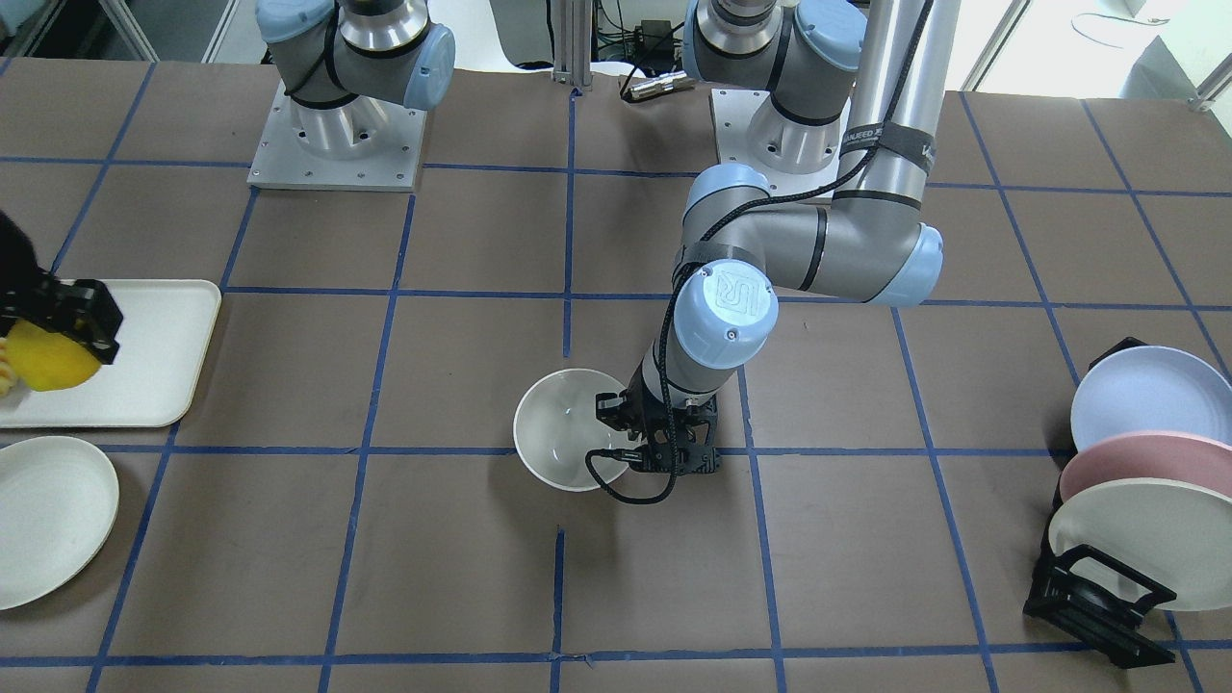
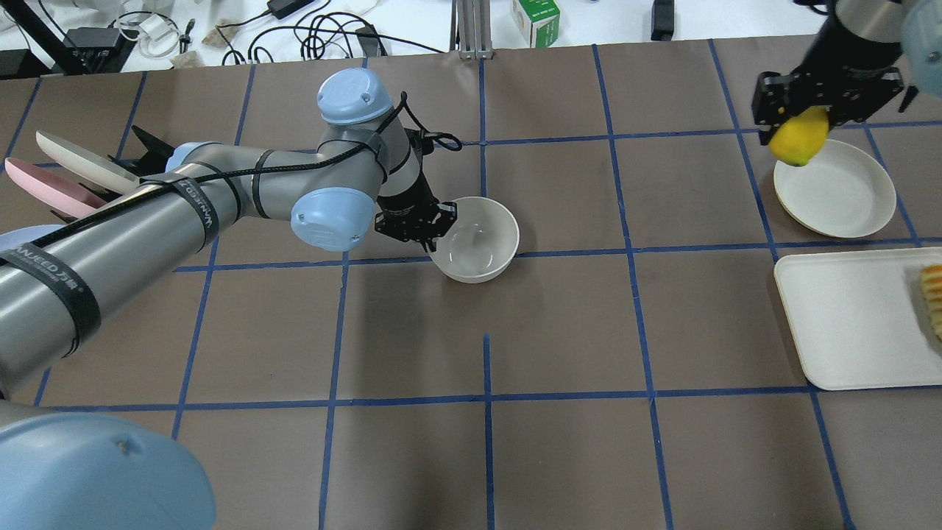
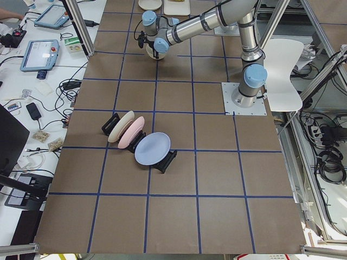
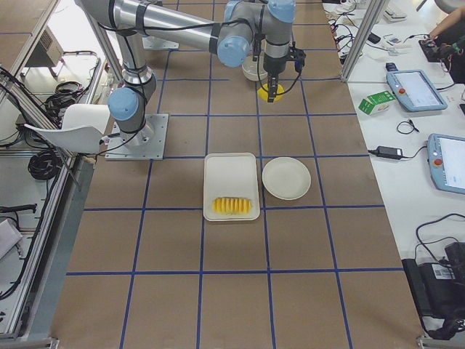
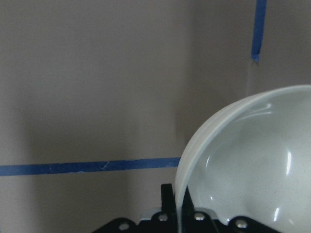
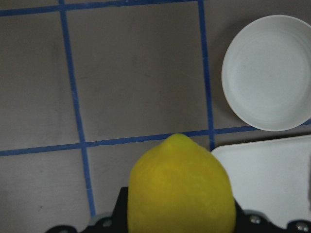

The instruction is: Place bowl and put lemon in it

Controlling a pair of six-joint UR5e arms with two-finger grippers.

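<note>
The off-white bowl [image 2: 478,239] stands upright on the brown table near its middle, also in the front view [image 1: 563,428]. My left gripper [image 2: 430,230] is shut on the bowl's rim on the side toward the left arm. In the left wrist view the rim [image 5: 233,126] runs down between the fingers. My right gripper [image 2: 802,129] is shut on the yellow lemon [image 2: 798,140] and holds it in the air by the cream plate, far from the bowl. The lemon fills the bottom of the right wrist view [image 6: 180,189], nubby tip forward.
A shallow cream plate [image 2: 835,188] lies under the right gripper. A white tray [image 2: 846,324] beside it holds ridged yellow-orange sliced food [image 2: 933,298]. A black rack with three plates [image 1: 1136,481] stands at the left arm's end of the table.
</note>
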